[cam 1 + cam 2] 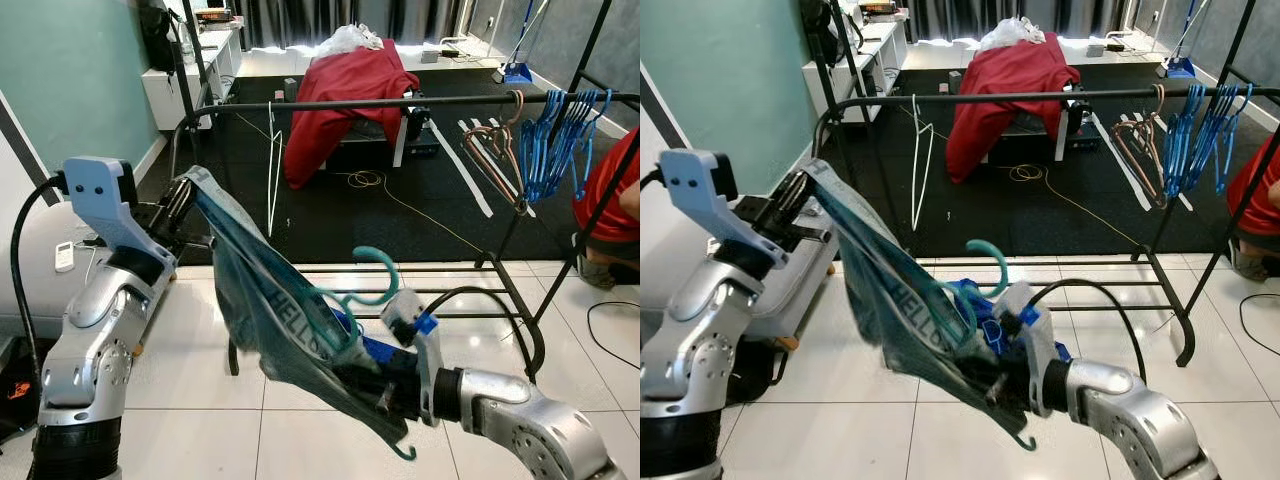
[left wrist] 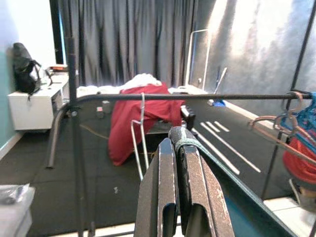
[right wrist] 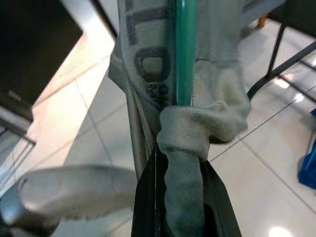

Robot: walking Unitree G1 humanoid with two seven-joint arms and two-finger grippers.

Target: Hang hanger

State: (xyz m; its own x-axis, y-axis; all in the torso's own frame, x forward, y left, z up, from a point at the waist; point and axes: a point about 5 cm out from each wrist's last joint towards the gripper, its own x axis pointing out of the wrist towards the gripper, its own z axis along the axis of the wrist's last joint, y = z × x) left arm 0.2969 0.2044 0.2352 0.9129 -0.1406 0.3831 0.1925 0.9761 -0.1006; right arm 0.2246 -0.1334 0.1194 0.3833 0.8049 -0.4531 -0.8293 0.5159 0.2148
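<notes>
L arm raised, elbow bent, forearm up toward the black clothes rail (image 1: 400, 103); left gripper (image 1: 183, 197) sits just below rail height, fingers (image 2: 190, 187) pressed together w/ a strip of the grey-teal garment (image 1: 270, 300) pinched between them at one end. R arm comes in low from the right, forearm roughly level, wrist turned inward; right gripper (image 1: 385, 385) is buried in the lower bunch of the same garment, jaws clamped on a wad of cloth beside the teal hanger (image 1: 365, 290) shaft. So fabric is stretched diagonally betw the 2 grippers, high at L, low at R. Hanger is only partly inside the garment, hook sticking up free above R gripper, well below the rail and not touching it; lower tip of hanger pokes out under the cloth. Lettering "HELLO" partly readable on fabric. Rail also carries a white hanger (image 1: 274, 160), brown hangers (image 1: 495, 150) and a bunch of blue hangers (image 1: 560, 135) further to the right. Red cloth (image 1: 340, 95) draped over furniture behind. Person in red (image 1: 610, 190) at right edge, partly cut off
</notes>
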